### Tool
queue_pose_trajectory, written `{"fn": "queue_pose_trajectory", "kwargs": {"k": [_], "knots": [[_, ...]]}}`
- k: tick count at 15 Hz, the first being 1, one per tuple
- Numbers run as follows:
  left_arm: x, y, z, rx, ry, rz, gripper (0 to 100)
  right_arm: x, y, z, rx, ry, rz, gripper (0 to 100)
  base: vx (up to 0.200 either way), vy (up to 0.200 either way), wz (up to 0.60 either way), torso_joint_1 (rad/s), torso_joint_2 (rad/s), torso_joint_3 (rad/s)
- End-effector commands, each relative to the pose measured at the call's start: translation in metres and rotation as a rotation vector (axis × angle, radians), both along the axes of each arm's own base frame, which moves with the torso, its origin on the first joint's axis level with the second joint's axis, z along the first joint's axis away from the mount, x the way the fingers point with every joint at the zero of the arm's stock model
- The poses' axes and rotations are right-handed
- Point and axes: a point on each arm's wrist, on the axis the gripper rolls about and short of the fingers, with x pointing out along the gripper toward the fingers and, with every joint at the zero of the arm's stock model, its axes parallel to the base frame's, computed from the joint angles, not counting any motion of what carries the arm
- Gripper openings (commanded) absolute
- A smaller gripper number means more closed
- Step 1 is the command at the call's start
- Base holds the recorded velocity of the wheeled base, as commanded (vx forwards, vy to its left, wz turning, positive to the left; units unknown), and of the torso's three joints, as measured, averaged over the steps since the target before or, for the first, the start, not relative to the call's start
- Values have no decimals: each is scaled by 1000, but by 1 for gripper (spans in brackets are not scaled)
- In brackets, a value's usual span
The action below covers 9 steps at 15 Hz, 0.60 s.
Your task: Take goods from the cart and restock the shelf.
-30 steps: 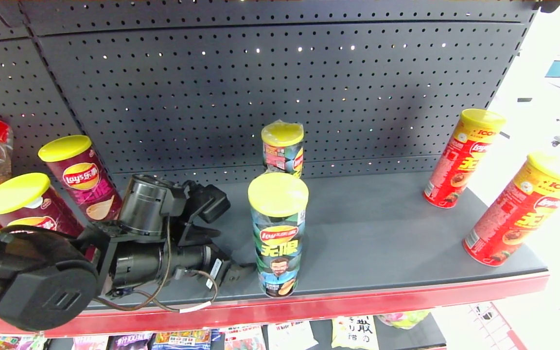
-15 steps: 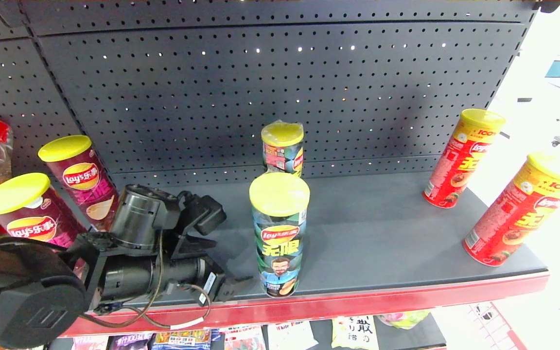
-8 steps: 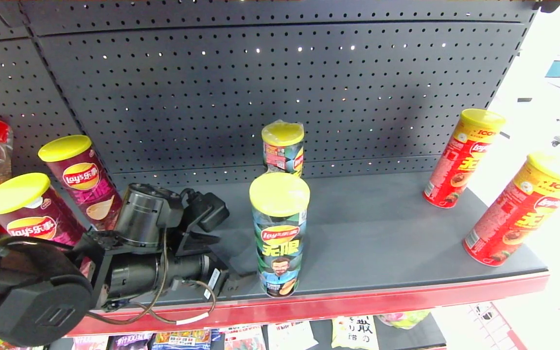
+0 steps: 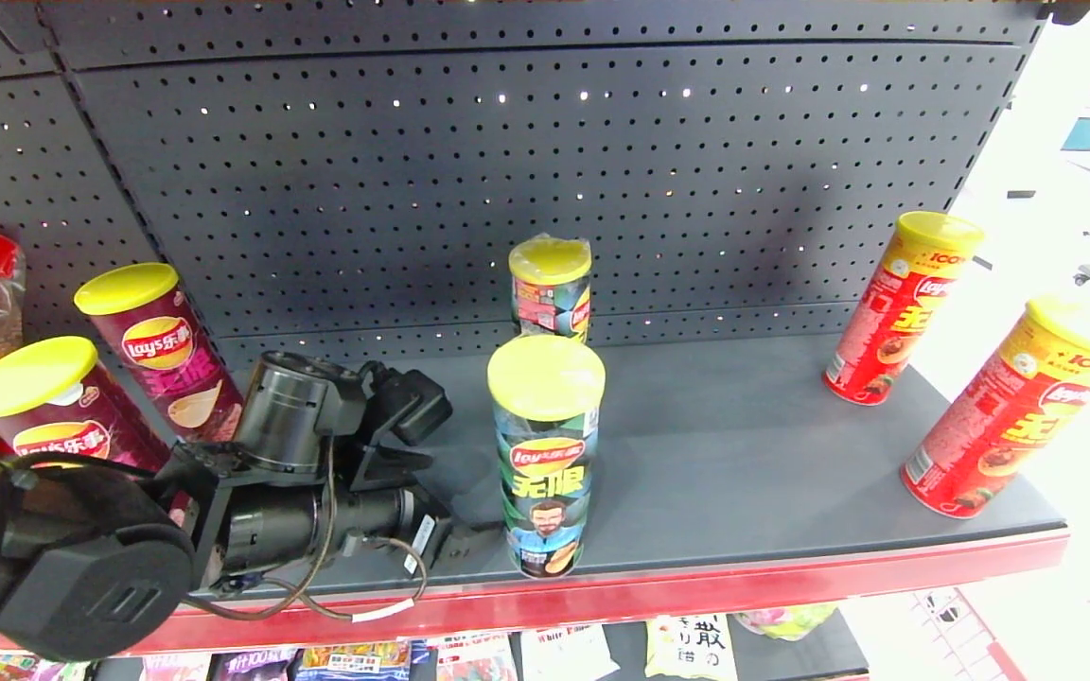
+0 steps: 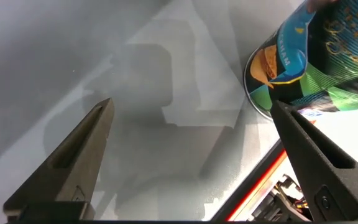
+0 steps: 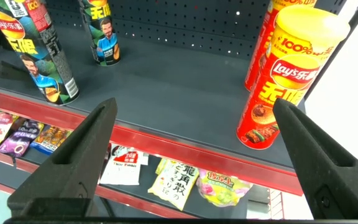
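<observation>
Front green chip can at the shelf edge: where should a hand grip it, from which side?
Probably mid-body on the front green can, squeezing its left and right sides, coming from the shelf front: it stands upright, a round tube, near the edge.

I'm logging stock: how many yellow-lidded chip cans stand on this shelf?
6: two maroon cans at the left, two green cans in the middle, two red cans at the right. Others may be hidden.
</observation>
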Motion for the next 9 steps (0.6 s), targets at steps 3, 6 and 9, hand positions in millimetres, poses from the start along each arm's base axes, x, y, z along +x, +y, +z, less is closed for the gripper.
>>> {"fn": "queue_pose_trajectory", "kwargs": {"k": [3,6,9], "knots": [[-3,2,1,-1,1,0,100,0,0,-1,-2,3,1,100,0,0,0,0,0,0],[-26,16,17,-30,-43,11,100,1,1,-6,-10,19,1,100,0,0,0,0,0,0],[-58,39,64,-98,-189,50,100,-7,-3,-33,-19,34,7,100,0,0,0,0,0,0]]}}
